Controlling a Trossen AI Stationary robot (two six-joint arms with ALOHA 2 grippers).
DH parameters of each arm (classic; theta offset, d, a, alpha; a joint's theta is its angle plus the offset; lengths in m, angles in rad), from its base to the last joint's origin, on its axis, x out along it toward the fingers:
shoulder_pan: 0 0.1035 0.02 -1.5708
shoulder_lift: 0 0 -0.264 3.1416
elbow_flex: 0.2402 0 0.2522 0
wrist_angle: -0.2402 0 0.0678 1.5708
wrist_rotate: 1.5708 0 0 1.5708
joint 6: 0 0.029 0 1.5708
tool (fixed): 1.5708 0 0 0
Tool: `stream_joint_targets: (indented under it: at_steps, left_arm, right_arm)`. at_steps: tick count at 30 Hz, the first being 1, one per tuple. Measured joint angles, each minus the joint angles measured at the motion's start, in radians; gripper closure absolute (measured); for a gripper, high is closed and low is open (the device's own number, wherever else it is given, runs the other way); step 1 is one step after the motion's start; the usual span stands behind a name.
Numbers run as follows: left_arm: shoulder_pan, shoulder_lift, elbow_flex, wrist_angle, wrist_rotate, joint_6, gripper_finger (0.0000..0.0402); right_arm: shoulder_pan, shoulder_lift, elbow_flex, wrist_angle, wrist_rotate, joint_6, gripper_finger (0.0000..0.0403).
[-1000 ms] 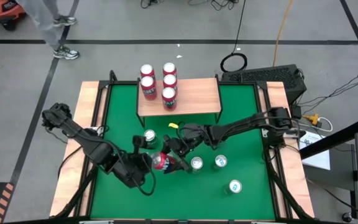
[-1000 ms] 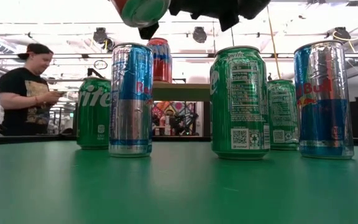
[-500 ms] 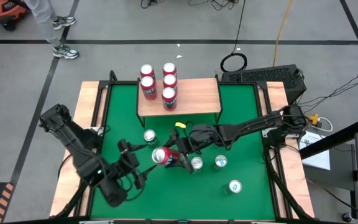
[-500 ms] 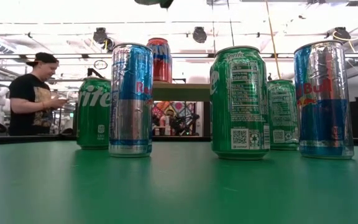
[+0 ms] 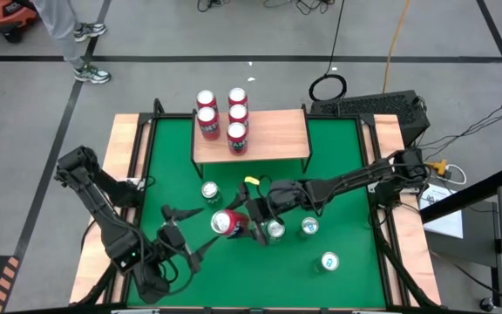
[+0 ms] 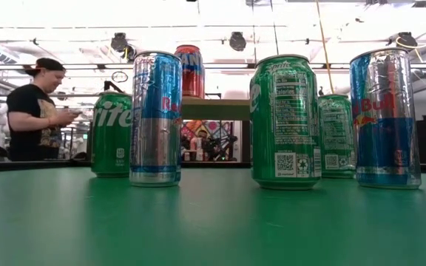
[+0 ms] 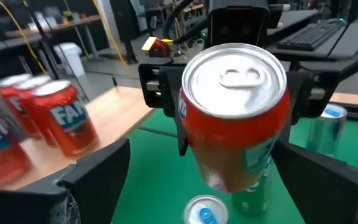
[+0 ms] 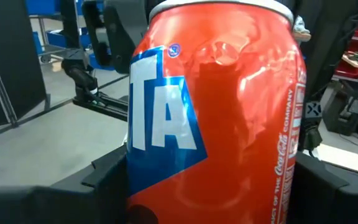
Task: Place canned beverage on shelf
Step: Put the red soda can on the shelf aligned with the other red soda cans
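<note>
A keyboard [image 5: 366,106] sits beyond the green worktop [image 5: 338,174], a cable coil [image 5: 328,87] lies on the floor, and a person [image 6: 34,111] stands behind.

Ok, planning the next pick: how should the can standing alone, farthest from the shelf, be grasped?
Take the can around its side wall, mid-height, coming level from the right arm's side: it stands upright and alone, so the jaws fit either side.
</note>
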Motion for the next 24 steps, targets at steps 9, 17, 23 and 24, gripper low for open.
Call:
stream_joint_targets:
  at_steps: [9, 17, 23, 24]
  left_arm:
    - [0.091, -0.029, 0.001, 0.418, 0.179, 0.461, 0.0014]
    - [0.192, -0.029, 0.001, 0.446, 0.289, 0.515, 0.0013]
    - [0.159, -0.029, 0.001, 0.439, 0.296, 0.510, 0.0013]
    - [0.149, -0.029, 0.001, 0.439, 0.293, 0.509, 0.0013]
  right_arm:
    - [0.000, 0.000, 0.000, 0.035, -0.001, -0.026, 0.0108]
    - [0.000, 0.000, 0.000, 0.043, 0.034, -0.025, 0.0108]
    - [-0.003, 0.000, 0.000, 0.035, 0.039, -0.027, 0.0108]
    - [-0.003, 0.000, 0.000, 0.034, 0.037, -0.027, 0.0108]
